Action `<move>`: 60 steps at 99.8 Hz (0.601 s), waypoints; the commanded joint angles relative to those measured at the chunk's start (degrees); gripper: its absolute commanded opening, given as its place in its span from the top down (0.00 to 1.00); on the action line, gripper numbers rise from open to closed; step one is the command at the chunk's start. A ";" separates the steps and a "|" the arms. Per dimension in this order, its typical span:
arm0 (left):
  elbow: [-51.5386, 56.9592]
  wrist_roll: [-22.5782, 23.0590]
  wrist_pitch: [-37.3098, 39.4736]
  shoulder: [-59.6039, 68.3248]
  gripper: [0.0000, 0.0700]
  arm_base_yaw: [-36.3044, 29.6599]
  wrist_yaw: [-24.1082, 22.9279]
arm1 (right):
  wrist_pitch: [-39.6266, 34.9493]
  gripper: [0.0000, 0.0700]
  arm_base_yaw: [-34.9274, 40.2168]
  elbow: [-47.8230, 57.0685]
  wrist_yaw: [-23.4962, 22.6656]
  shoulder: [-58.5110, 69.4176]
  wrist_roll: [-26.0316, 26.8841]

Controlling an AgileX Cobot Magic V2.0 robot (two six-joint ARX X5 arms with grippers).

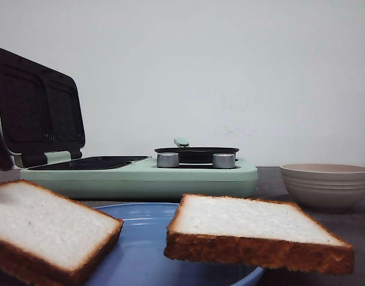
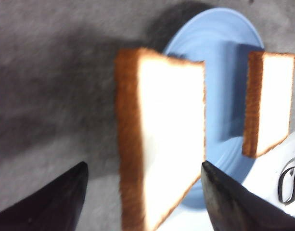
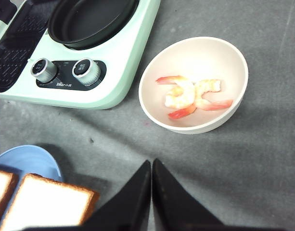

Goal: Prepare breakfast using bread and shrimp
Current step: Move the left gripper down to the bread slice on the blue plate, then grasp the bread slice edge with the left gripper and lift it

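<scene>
Two bread slices lie on a blue plate [image 1: 140,238], one at the left [image 1: 45,232] and one at the right [image 1: 253,229], both overhanging its rim. My left gripper [image 2: 144,164] is open above the left slice [image 2: 166,144], its fingers wide apart on either side without touching it. The other slice [image 2: 270,101] lies further along the plate [image 2: 219,57]. The shrimp [image 3: 193,96], curled orange and white pieces, sit in a beige bowl [image 3: 234,53]. My right gripper [image 3: 151,163] is shut and empty over the grey table, short of the bowl.
A mint-green breakfast maker [image 1: 140,176] stands behind the plate with its sandwich lid [image 1: 39,107] raised, a small black pan [image 3: 89,19] and two silver knobs [image 3: 84,70]. The beige bowl [image 1: 326,185] stands at the right. A white wall closes the back.
</scene>
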 commanded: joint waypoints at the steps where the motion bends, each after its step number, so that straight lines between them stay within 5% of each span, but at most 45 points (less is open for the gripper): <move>1: -0.09 -1.79 1.25 1.29 0.42 -1.07 0.26 | 0.20 1.00 0.17 0.70 -0.17 0.33 -0.52; 60: -2.19 -3.74 12.15 7.87 0.41 -4.61 1.88 | -0.02 1.00 0.17 0.70 -0.17 0.33 -0.50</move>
